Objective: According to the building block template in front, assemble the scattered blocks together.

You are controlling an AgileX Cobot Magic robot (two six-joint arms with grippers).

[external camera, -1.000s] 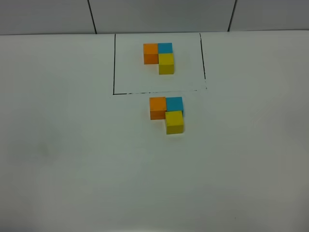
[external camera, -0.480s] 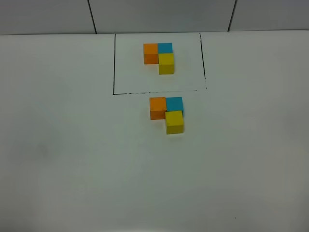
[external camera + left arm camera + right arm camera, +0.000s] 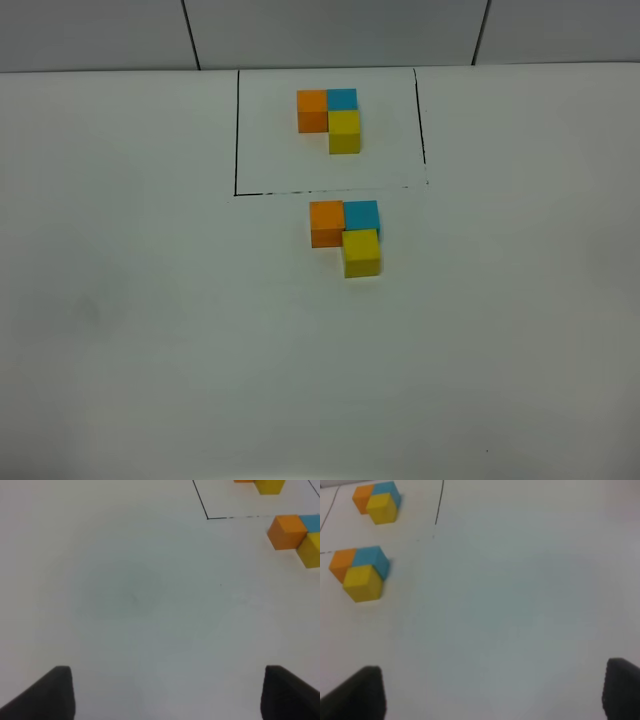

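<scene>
The building block template is a black-lined rectangle [image 3: 237, 130] at the back of the table, framing joined orange [image 3: 311, 109], blue [image 3: 342, 99] and yellow [image 3: 344, 132] cubes in an L. Just in front of it the scattered blocks sit touching in the same L: orange [image 3: 326, 223], sky blue [image 3: 362, 214], yellow [image 3: 362, 252]. Neither gripper shows in the exterior high view. My left gripper [image 3: 167, 695] is open and empty, well away from the orange block [image 3: 287, 531]. My right gripper [image 3: 490, 695] is open and empty, well away from the yellow block [image 3: 363, 582].
The white table [image 3: 150, 330] runs back to a tiled wall [image 3: 330, 30] behind the template. In the right wrist view the template's cubes [image 3: 376, 500] and some of its black lines [image 3: 439, 505] show beyond the unframed blocks.
</scene>
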